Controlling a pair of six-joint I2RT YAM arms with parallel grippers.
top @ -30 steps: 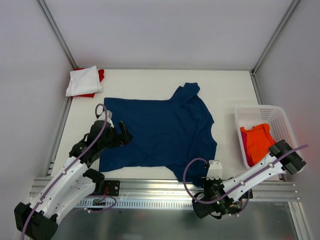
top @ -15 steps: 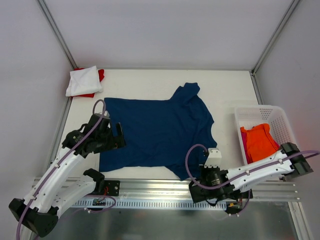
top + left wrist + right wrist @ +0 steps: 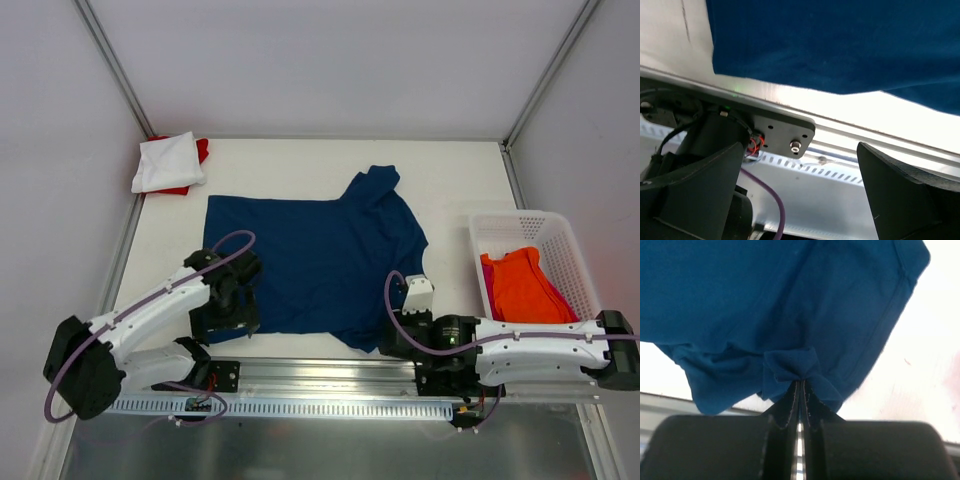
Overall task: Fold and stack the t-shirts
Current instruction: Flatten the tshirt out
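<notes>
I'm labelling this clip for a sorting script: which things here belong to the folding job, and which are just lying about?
Job: navy t-shirt, pinched by the shut right end effector; white t-shirt folded on the red t-shirt; orange t-shirt; magenta t-shirt.
Just there: white basket holding the last two; table.

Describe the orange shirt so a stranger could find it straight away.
At the right edge of the table stands a white lattice basket. The orange shirt lies inside it, the only orange cloth; the navy shirt is spread flat outside.
</notes>
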